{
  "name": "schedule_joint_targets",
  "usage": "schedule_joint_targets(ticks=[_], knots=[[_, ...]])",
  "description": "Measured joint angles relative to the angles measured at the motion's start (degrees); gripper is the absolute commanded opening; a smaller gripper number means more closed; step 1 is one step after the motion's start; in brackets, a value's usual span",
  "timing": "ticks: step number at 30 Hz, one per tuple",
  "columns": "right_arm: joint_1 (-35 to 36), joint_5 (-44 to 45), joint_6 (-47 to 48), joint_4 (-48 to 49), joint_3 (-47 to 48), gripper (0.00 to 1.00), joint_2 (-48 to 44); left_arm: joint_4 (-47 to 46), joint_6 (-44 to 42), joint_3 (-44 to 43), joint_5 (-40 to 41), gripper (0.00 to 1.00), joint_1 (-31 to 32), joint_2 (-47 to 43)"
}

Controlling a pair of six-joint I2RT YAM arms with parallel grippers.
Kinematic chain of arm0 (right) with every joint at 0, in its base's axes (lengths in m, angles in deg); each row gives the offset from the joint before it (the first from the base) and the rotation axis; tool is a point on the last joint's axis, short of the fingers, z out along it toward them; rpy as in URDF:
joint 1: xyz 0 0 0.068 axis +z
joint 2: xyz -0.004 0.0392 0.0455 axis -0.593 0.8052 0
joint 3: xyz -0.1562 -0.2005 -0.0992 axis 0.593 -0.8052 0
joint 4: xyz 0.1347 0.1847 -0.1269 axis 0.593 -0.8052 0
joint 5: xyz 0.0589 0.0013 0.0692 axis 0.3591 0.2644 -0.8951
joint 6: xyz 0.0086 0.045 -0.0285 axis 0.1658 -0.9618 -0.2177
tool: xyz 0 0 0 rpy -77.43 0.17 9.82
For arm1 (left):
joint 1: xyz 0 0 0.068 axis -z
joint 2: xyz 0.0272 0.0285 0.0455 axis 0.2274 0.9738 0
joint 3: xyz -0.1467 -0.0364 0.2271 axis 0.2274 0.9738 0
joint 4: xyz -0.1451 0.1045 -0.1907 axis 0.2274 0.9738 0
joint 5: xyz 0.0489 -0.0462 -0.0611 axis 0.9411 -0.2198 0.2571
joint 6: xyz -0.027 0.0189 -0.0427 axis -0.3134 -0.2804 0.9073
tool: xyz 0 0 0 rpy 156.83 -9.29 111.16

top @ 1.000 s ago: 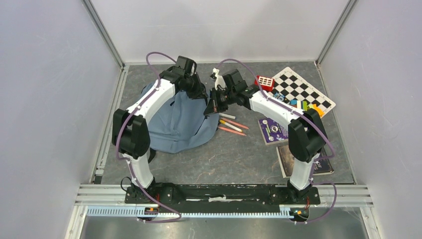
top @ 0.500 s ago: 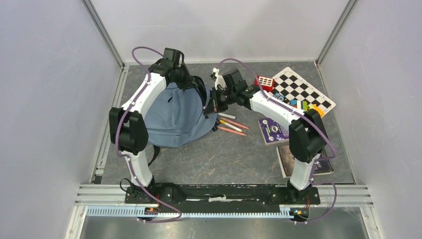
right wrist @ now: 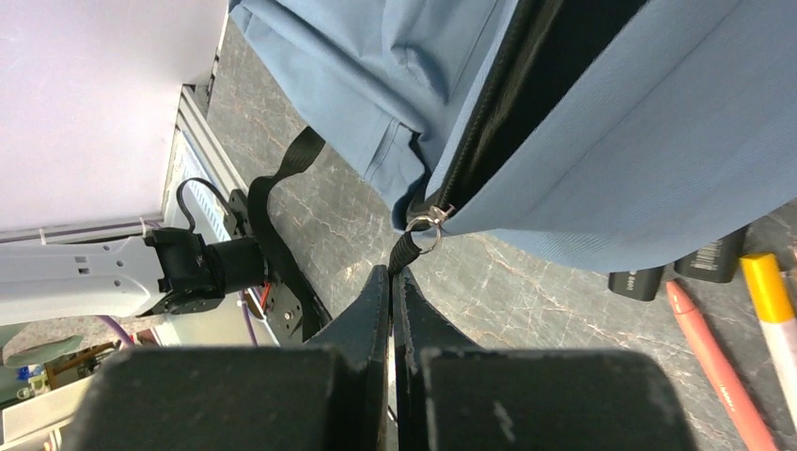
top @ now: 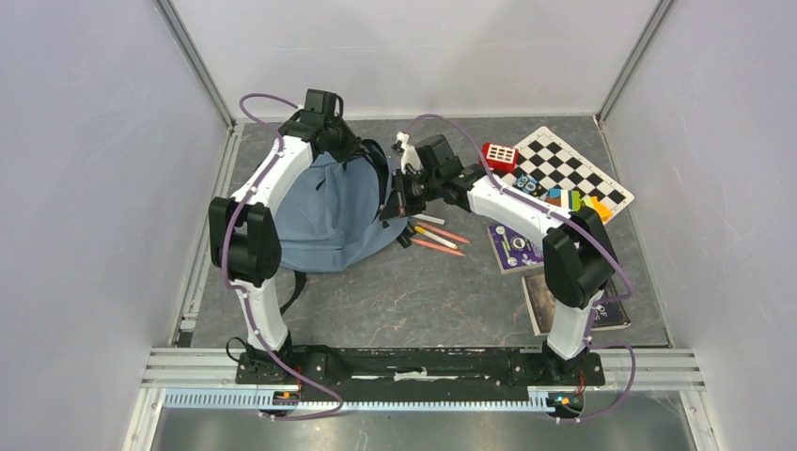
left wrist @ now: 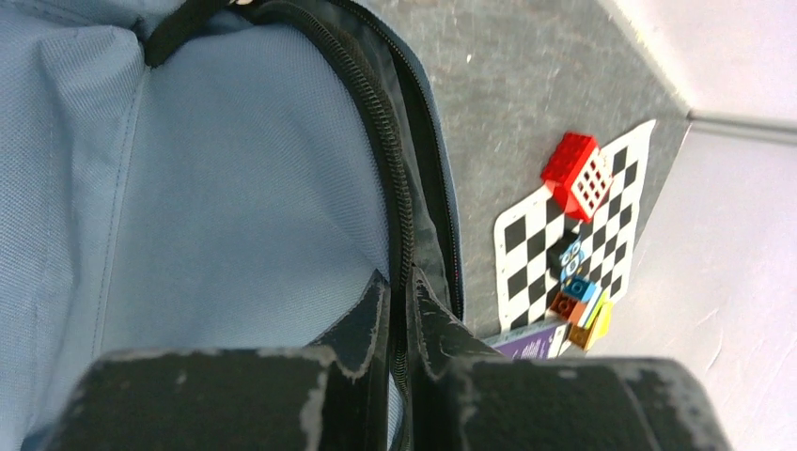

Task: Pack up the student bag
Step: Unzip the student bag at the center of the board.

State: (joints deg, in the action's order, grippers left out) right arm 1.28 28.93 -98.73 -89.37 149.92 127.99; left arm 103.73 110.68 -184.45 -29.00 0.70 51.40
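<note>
Bag (top: 324,216) slumped on the far-left part of the worktop (top: 423,301), mouth turned toward the middle, black zip (left wrist: 390,160) running along the raised edge. Held up there by the left hand (left wrist: 401,315), pressed together on the zip edge, likely to lift the rim and tension the cloth. Gripped lower down by the right hand (right wrist: 393,296), pinched tight on the black zip pull (right wrist: 414,246) just below its metal ring. Seemingly placed so as to draw the zip along against the left hand's hold. Judging by the dark gap beside the teeth, partly unzipped. No contents visible inside, so packing probably not begun.

Just beside the bag, pens (top: 437,235) flat on the worktop, handy for going in first. Farther right, well apart: purple book (top: 515,246), then chessboard (top: 569,169) with red block (top: 500,155) at its corner. All within the right arm's side, presumably awaiting an open bag.
</note>
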Motion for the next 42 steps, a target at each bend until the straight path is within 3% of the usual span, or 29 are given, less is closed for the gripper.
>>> schedule_joint_targets(ticks=[5, 13, 21, 29, 42], knots=[[1.5, 0.0, -1.1, 1.9, -1.1, 0.0, 0.1, -3.1, 2.7, 0.2, 2.2, 0.08, -0.4, 0.1], [1.7, -0.8, -3.4, 4.3, -4.7, 0.0, 0.2, -7.8, 1.9, 6.1, 1.9, 0.61, -0.7, -0.5], [1.2, -1.4, -3.5, 5.0, -5.7, 0.0, 0.5, -7.4, -5.3, 16.9, -2.1, 0.88, -0.6, -8.5], [0.7, -1.6, -3.5, 5.1, -6.9, 0.0, 0.5, -7.8, -14.5, 24.5, -8.5, 0.93, 4.7, -17.9], [0.4, -1.1, -3.3, 5.0, -7.8, 0.0, 0.1, -6.1, -19.5, 30.1, -9.3, 0.96, 7.8, -17.9]])
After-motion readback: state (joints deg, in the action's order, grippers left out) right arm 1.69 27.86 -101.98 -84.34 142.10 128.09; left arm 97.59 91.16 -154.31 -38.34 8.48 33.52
